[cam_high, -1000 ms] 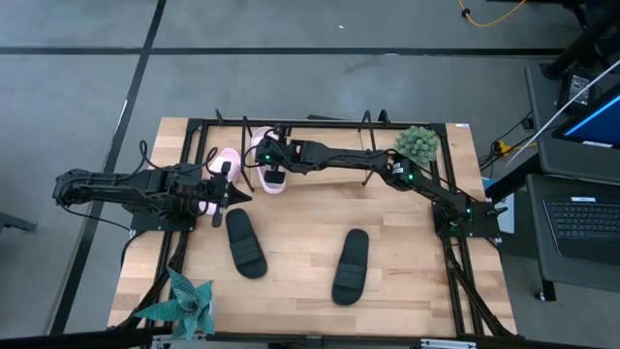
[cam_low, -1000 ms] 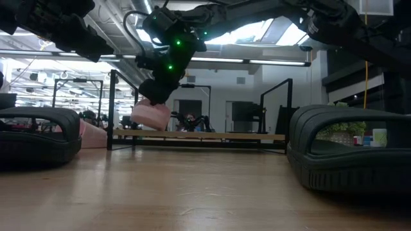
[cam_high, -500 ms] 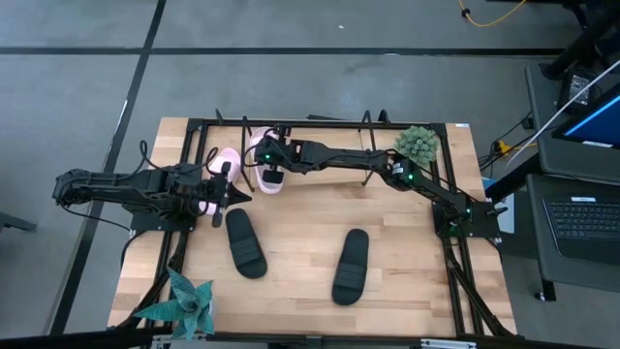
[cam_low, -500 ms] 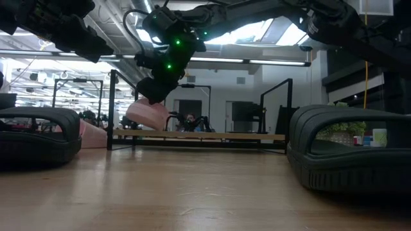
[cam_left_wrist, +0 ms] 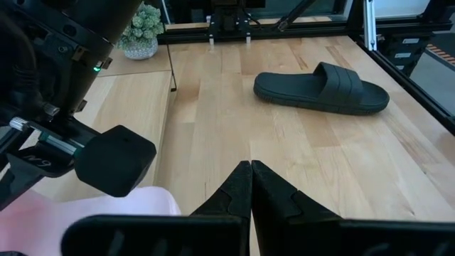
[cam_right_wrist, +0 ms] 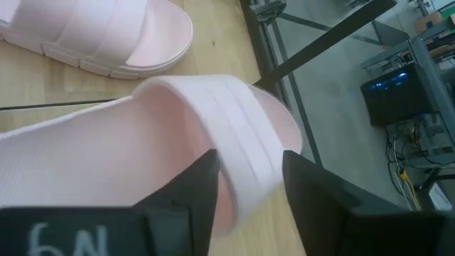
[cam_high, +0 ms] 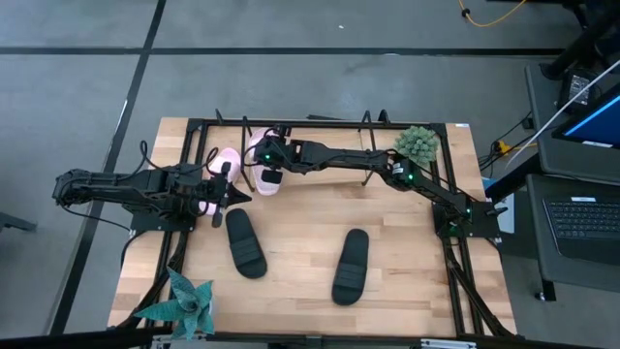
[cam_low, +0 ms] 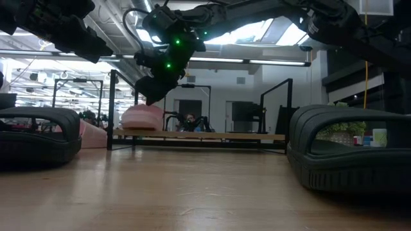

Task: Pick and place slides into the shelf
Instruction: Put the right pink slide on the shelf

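One pink slide [cam_right_wrist: 213, 121] on shelf [cam_low: 199, 135], strap between spread fingers of right gripper [cam_right_wrist: 249, 186], unclamped.

The tabletop [cam_high: 300, 257] is pale wood with visible grain and a faint sheen. The shelf [cam_high: 339, 124] has thin black metal rods. The pink slides [cam_right_wrist: 106, 32] look soft, matt foam, ribbed along the sole edge; the black slides [cam_left_wrist: 321, 87] look matt rubber.
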Controlling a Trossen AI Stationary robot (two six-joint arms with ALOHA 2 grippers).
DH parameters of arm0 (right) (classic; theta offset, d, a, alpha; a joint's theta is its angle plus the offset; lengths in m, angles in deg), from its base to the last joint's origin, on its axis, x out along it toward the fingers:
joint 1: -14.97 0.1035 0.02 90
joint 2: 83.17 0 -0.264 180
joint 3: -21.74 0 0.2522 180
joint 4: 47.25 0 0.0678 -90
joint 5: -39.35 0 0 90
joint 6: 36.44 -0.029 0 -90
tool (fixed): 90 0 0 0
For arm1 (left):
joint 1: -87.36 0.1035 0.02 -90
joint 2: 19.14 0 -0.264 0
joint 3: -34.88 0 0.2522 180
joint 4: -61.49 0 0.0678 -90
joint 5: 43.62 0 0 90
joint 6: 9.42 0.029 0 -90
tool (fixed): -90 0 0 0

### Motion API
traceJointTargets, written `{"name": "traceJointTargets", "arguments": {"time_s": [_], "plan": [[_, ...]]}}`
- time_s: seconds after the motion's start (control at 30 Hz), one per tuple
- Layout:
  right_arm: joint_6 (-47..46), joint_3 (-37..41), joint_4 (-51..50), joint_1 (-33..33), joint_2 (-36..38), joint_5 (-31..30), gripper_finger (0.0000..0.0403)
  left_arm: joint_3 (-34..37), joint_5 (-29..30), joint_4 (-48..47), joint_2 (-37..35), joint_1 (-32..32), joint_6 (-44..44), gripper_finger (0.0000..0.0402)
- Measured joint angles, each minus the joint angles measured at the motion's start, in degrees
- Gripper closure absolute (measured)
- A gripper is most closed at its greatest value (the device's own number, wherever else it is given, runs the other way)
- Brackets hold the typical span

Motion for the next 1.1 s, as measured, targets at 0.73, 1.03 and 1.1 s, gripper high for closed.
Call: {"name": "traceJointTargets", "arguments": {"time_s": [0.73,1.03,1.1], "plan": [[3.92,-0.50,-0.19,1.26,0.70,-0.23,0.0226,0.00,-0.01,0.00,0.02,0.00,-0.08,0.0401],[6.65,-1.27,-2.13,1.66,2.62,-0.67,0.0226,0.00,0.00,0.02,0.02,0.00,-0.08,0.0401],[6.95,-1.29,-3.27,1.81,3.82,-0.66,0.0226,0.00,-0.02,0.00,0.00,0.00,-0.07,0.0401]]}}
